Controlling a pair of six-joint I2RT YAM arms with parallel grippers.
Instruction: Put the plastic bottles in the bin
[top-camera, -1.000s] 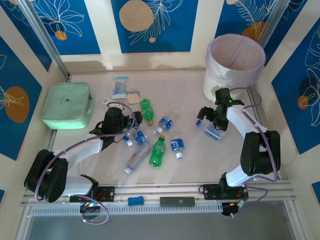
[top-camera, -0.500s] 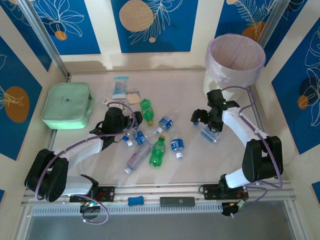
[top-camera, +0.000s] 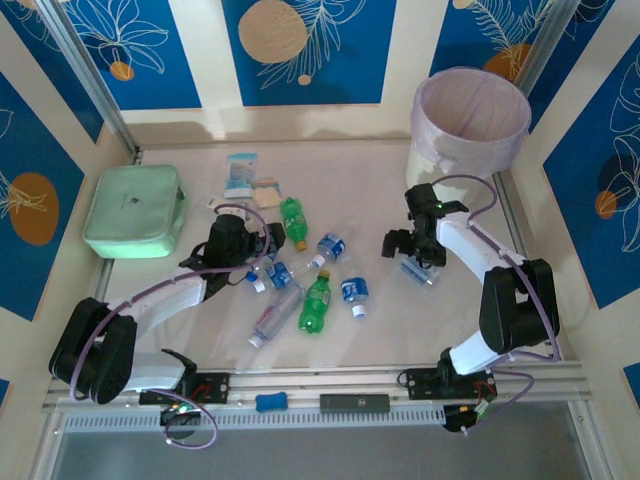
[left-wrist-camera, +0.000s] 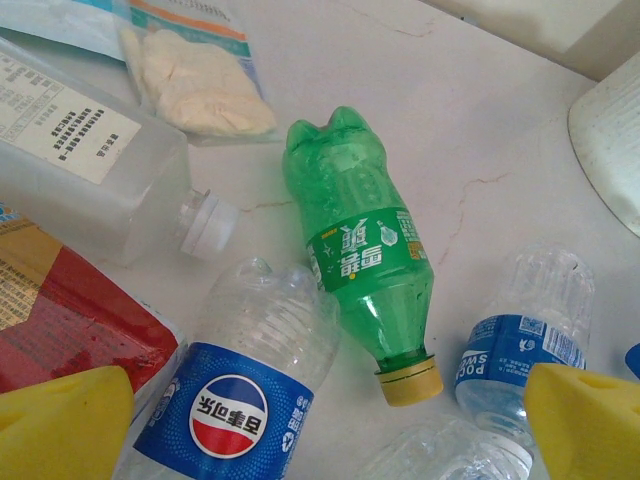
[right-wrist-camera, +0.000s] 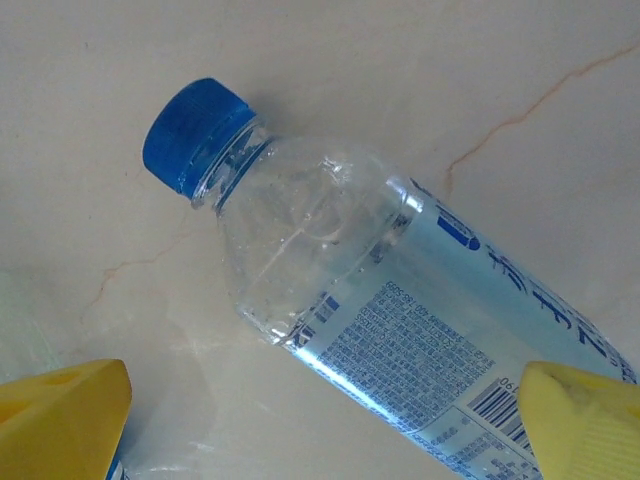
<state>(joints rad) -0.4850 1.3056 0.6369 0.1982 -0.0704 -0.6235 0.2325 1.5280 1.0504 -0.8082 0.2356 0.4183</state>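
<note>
The right end effector (top-camera: 412, 256) slid toward nine o'clock, away from the bin (top-camera: 445, 160), jaws spread wide over a clear bottle (right-wrist-camera: 380, 300). The left end effector (left-wrist-camera: 320, 440) stayed put, also open.

Tabletop (top-camera: 360, 180): pale cream, marble-like, with thin brown veins.
Zip pouch (top-camera: 134, 212): mint green, lying flat at the tabletop's 9 o'clock edge, close to the left wall.
Blue-white packet (top-camera: 240, 173): flat, towards 11 o'clock, well apart from the pouch.
Cream packet (top-camera: 266, 194): clear wrapper with something pale and folded inside, just beside the blue-white packet at its 5 o'clock.
Red pack (left-wrist-camera: 70, 310): red and orange print, at 8 o'clock in the left wrist view, partly hidden.
Walls (top-camera: 300, 45): blue panels with white leaf outlines and tan discs, with cream strips between them.
Rail (top-camera: 330, 382): metal, along the 6 o'clock edge, with a small blue piece (top-camera: 270, 402) on it.
</note>
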